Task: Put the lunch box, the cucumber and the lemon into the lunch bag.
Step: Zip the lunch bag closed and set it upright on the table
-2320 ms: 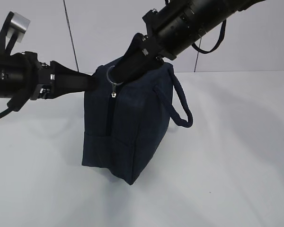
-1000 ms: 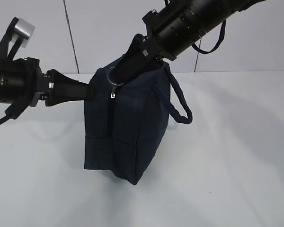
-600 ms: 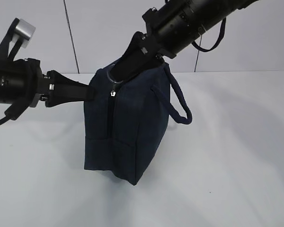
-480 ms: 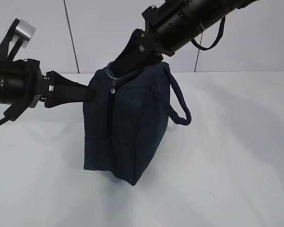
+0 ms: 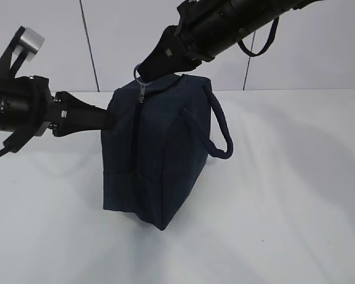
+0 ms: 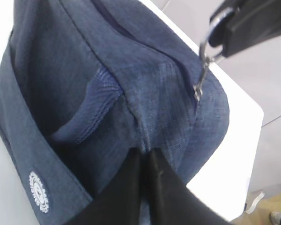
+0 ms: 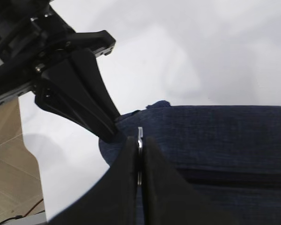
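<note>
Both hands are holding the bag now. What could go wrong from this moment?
1. The right hand pinches only the thin ring pull; it might slip out, or the pull could strain.
2. The left hand grips just a fold of fabric at the end of the bag; if that slips, the bag may tip or get dragged along.
3. The zipper is only partly closed, so the bag may be left open.

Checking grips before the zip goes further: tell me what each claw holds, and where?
Right claw pinches the silver ring pull; left claw pinches the lunch bag fabric at its end.
</note>
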Tool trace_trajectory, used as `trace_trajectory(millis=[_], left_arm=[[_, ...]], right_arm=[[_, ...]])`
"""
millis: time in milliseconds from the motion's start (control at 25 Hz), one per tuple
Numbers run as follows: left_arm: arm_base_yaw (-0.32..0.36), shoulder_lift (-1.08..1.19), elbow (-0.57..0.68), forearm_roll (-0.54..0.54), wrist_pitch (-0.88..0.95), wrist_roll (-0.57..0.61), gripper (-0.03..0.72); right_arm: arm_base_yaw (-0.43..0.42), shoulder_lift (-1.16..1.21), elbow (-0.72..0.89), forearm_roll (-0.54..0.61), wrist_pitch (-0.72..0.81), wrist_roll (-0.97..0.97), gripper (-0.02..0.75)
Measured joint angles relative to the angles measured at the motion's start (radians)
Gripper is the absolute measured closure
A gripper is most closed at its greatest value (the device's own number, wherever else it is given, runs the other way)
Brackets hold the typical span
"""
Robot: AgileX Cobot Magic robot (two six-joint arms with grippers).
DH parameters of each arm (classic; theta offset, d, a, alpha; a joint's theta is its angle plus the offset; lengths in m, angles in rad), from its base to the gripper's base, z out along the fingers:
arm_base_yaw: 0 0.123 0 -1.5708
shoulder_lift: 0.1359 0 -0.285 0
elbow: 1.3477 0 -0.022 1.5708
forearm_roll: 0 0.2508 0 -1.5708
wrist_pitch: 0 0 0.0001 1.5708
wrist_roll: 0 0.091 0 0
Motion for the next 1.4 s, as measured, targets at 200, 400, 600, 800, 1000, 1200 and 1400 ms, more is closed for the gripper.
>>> trace_trajectory(millis=[200,400,600,800,1000,1200,1400], left_arm=[[0.000,0.000,0.000,0.004,-0.002,0.000,0.694],[0.000,0.000,0.000,0.019,-0.006,0.000,0.694],[0.000,0.000,0.000,0.032,-0.008,0.002,0.694],[0.000,0.000,0.000,0.073,-0.008,0.003,0.694],[0.000,0.000,0.000,0.097,-0.004,0.006,0.694],[0.000,0.000,0.000,0.138,0.008,0.006,0.694],[0.000,0.000,0.000,0.181,0.029,0.002,0.694]], right_arm=[[0.000,0.000,0.000,-0.065,-0.036,0.030,0.730],[0.000,0.002,0.000,-0.146,-0.082,0.049,0.730],[0.000,0.025,-0.005,-0.168,-0.103,0.053,0.730],[0.000,0.040,-0.005,-0.195,-0.140,0.055,0.730],[0.000,0.053,-0.006,-0.221,-0.182,0.058,0.730],[0.000,0.070,-0.006,-0.232,-0.227,0.058,0.730],[0.000,0.093,-0.006,-0.254,-0.301,0.058,0.730]])
